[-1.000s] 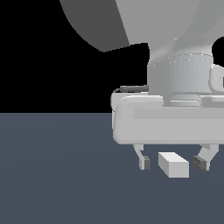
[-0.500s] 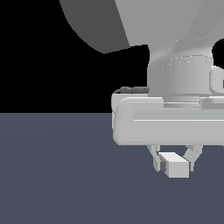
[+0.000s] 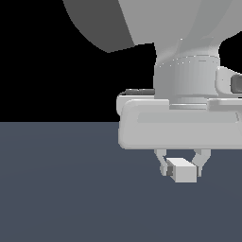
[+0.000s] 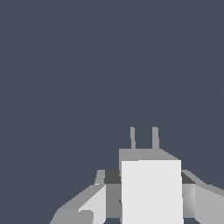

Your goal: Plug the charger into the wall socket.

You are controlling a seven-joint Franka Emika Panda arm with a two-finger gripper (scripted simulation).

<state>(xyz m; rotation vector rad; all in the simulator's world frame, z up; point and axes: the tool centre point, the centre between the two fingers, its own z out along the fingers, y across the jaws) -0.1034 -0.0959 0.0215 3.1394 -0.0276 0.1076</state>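
Note:
The charger (image 3: 181, 170) is a small light grey-white block held between my fingers in the exterior view. My gripper (image 3: 182, 168) is shut on it, both fingers pressed against its sides. It sits just above the dark grey floor. In the wrist view the charger (image 4: 151, 188) fills the space between the fingers (image 4: 94, 203), and two thin prongs (image 4: 143, 138) stick out from its far end. The wall socket is out of view in both frames.
The dark grey floor (image 3: 61, 189) spreads across the lower half of the exterior view. My arm's large white body (image 3: 189, 90) fills the upper right of that view. Black background lies behind.
The fingers closed from wide apart onto the charger's sides. The charger now sits gripped and slightly higher in the exterior view.

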